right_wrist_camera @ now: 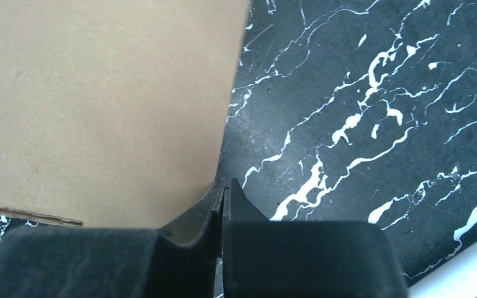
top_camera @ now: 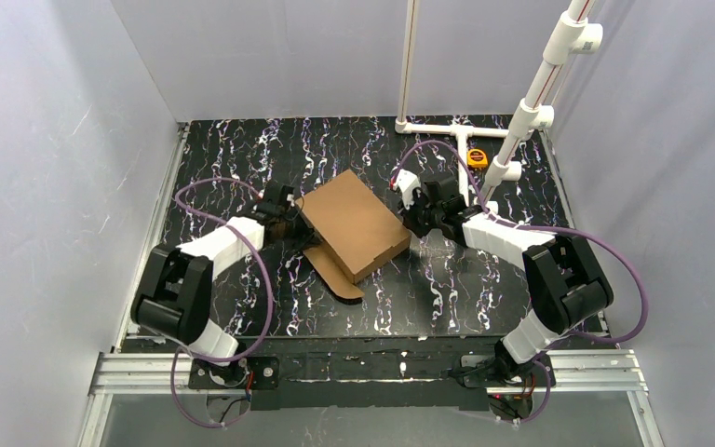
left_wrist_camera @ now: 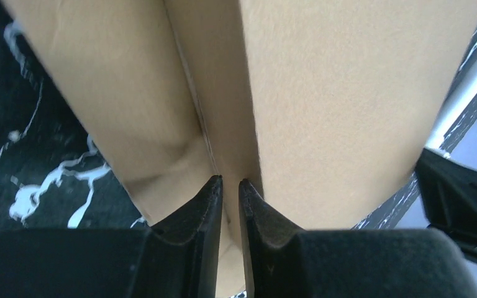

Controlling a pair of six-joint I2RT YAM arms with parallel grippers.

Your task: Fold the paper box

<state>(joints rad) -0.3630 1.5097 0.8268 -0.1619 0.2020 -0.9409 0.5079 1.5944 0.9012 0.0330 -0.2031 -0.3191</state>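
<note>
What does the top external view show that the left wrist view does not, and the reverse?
Only the top external view: the whole plain brown corrugated cardboard paper box lying askew between both arms, a loose flap at its near side, the right gripper at its right side, a small yellow object and white plastic pipes at the far edge. Only the left wrist view: the black fingers nearly together on a thin cardboard edge, beside a crease. Both: the box, the left gripper and the black white-veined table.
</note>
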